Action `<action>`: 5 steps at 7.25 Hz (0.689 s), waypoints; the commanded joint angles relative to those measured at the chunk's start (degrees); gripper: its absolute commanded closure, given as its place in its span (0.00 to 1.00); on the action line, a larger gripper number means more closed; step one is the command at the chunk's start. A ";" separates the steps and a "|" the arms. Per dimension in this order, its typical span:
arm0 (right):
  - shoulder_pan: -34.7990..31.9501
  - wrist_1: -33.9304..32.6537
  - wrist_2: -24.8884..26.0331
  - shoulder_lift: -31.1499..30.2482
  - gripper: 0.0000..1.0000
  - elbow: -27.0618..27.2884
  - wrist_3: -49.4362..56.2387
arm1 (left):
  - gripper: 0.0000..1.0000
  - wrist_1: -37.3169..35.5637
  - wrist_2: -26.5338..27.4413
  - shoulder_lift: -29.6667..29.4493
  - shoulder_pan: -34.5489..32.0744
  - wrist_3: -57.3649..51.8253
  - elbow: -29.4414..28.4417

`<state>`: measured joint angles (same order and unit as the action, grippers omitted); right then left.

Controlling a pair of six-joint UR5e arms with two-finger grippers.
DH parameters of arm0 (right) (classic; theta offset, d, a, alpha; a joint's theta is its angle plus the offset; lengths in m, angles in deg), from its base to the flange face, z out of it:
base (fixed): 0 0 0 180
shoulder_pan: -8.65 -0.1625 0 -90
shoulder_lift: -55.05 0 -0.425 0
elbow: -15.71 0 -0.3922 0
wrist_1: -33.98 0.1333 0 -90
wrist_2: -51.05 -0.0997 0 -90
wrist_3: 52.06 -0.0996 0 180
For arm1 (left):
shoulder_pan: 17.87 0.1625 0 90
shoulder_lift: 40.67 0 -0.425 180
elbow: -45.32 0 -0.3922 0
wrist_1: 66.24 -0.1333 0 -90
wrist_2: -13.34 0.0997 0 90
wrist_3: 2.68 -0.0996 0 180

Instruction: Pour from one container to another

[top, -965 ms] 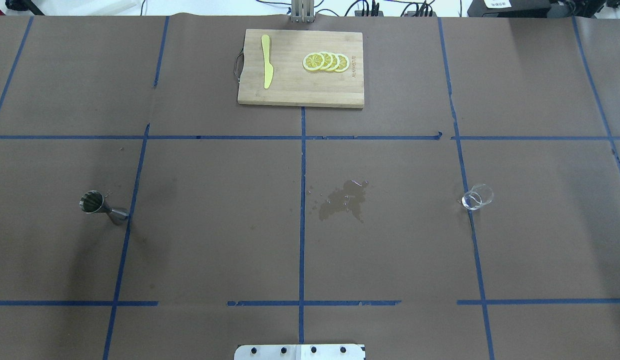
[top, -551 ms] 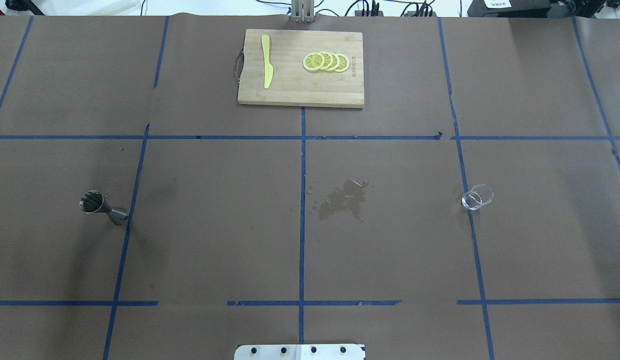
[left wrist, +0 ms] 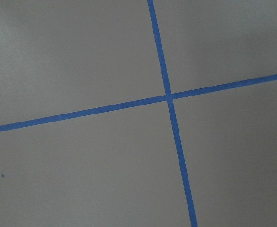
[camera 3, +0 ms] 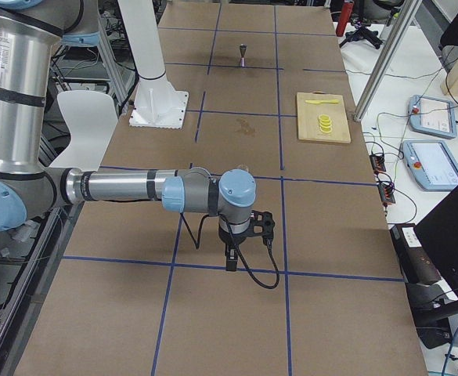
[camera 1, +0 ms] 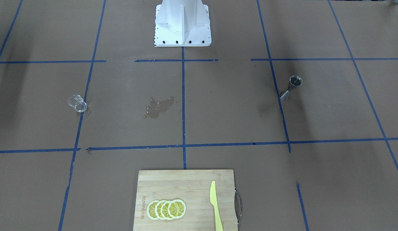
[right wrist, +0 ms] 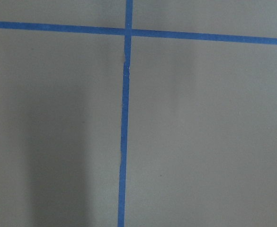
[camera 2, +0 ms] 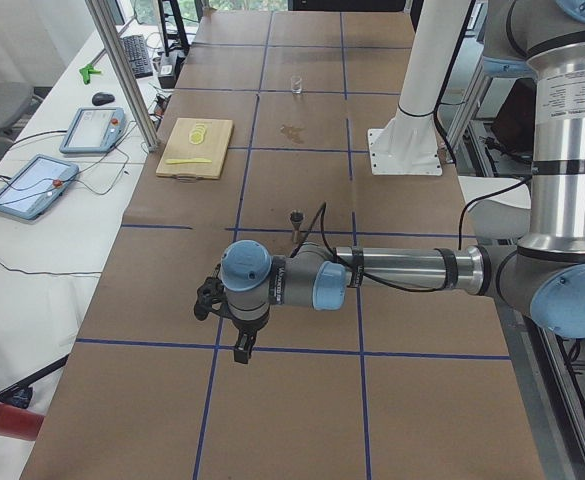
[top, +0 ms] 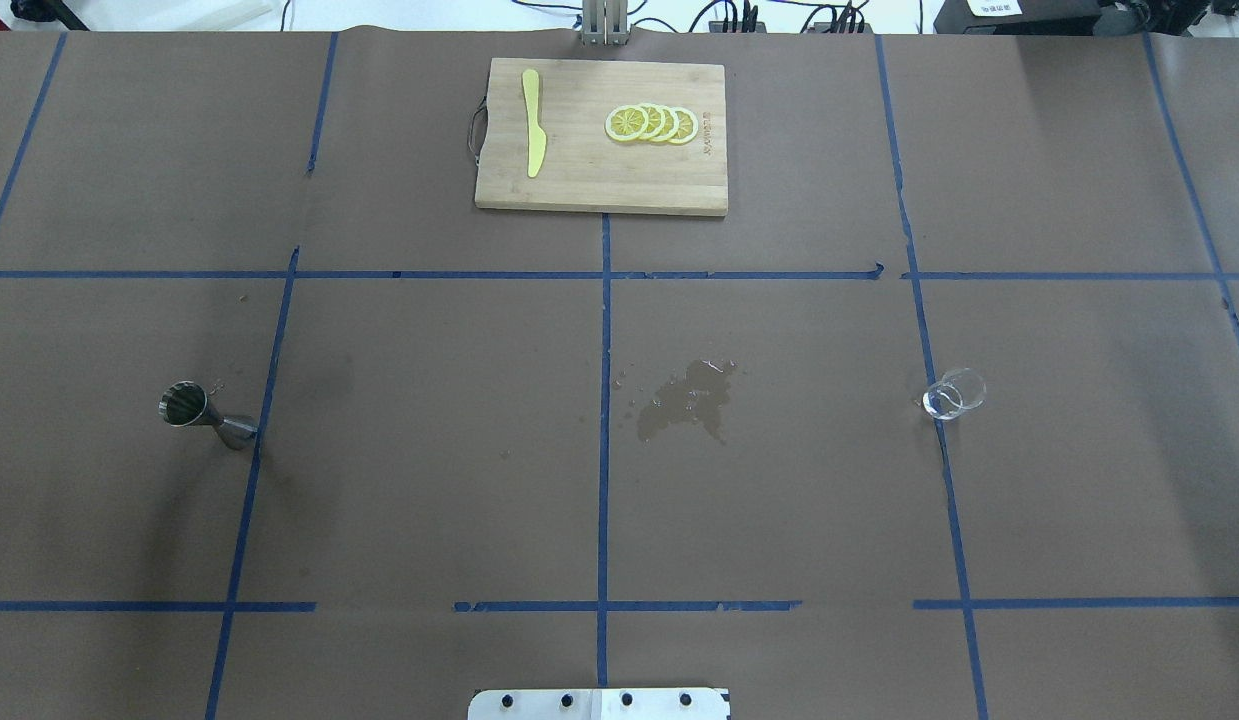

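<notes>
The clear glass cup (top: 954, 393) stands upright on the table's right side, on a blue tape line; it is also visible in the front view (camera 1: 77, 103). On the left side stands the steel jigger (top: 207, 412), upright, also seen from the front (camera 1: 292, 87). Neither gripper shows in the overhead or front view. My left gripper (camera 2: 240, 343) hangs over the table's left end, past the jigger (camera 2: 295, 217). My right gripper (camera 3: 231, 257) hangs over the right end. I cannot tell whether either is open or shut. Both wrist views show only brown paper and blue tape.
A wet stain (top: 684, 400) marks the paper at the middle, between the two vessels. A wooden cutting board (top: 579, 180) at the far side carries a yellow knife (top: 532, 125) and lemon slices (top: 651, 123). The robot's white base (camera 1: 182, 22) stands at the near edge.
</notes>
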<state>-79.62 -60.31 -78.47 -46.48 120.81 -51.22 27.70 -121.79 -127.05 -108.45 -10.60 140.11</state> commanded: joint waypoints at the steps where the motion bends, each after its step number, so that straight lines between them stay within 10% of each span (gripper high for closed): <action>1: 0.03 0.24 -0.37 -0.07 0.00 -0.08 0.04 | 0.00 -0.51 -0.05 0.17 0.22 -0.52 0.67; 5: 0.03 0.16 -0.46 -0.07 0.00 0.01 0.13 | 0.00 2.74 0.04 0.25 0.22 -0.52 0.23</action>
<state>-79.59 -60.15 -78.92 -46.55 120.78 -51.16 30.20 -121.75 -126.82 -108.25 -11.14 140.36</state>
